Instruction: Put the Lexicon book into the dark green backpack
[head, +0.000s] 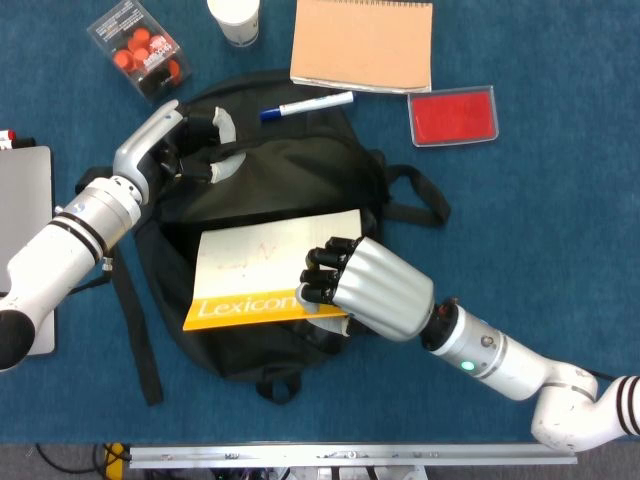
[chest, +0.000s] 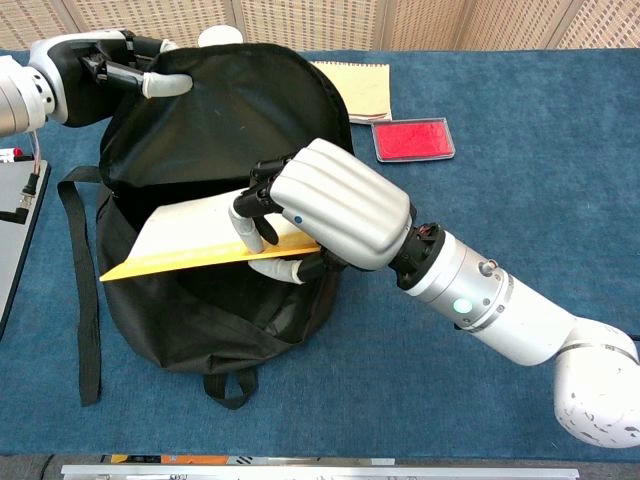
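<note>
A blue carpet-like cloth (head: 540, 210) covers the table across both views. At twelve o'clock in the chest view stands a wall of woven tan panels (chest: 310, 22) split by pale uprights. A metal rail (head: 350, 456) edges six o'clock.
</note>
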